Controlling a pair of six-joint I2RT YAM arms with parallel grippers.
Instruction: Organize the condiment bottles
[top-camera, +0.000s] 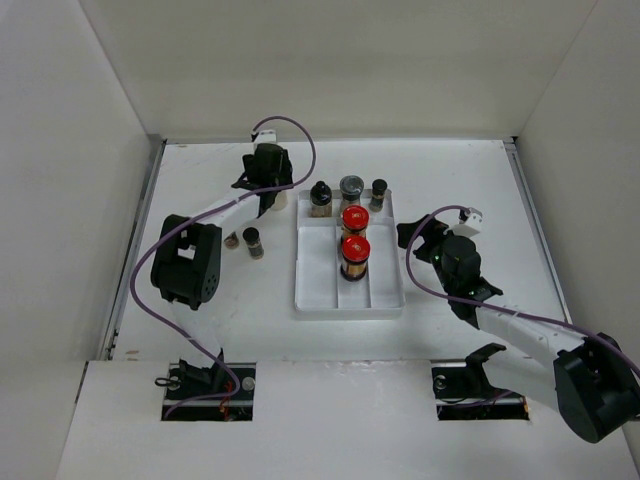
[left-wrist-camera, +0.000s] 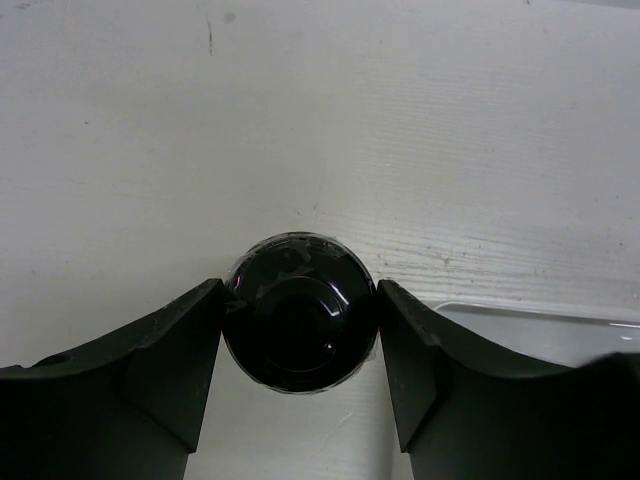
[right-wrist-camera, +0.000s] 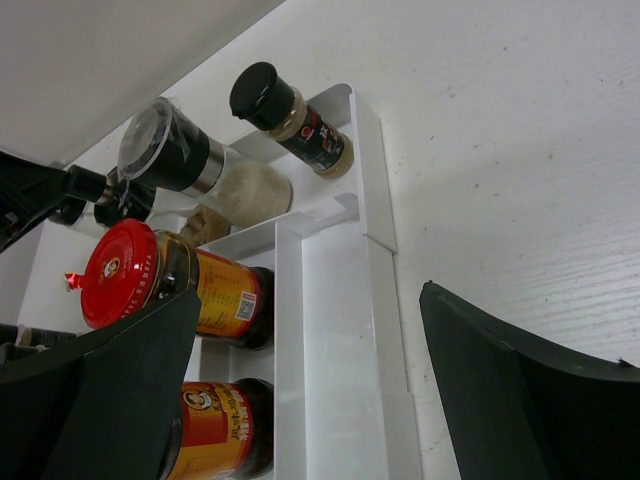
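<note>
My left gripper (top-camera: 270, 196) is at the back left, just left of the white tray (top-camera: 382, 288). In the left wrist view its fingers (left-wrist-camera: 180, 350) press both sides of a small black-capped jar (left-wrist-camera: 298, 325) standing on the table. In the tray stand two red-capped amber jars (top-camera: 355, 219) (top-camera: 354, 250), and in its back row a black-capped jar (top-camera: 321, 197), a grey-lidded jar (top-camera: 351, 187) and another black-capped jar (top-camera: 379, 189). Two small jars (top-camera: 232, 240) (top-camera: 253, 241) stand left of the tray. My right gripper (top-camera: 416, 238) is open and empty by the tray's right edge.
In the right wrist view the open right gripper (right-wrist-camera: 310, 292) straddles the tray's right wall (right-wrist-camera: 372, 170), above the right compartment. White walls enclose the table on three sides. The left arm's elbow (top-camera: 187, 262) hangs over the table's left part.
</note>
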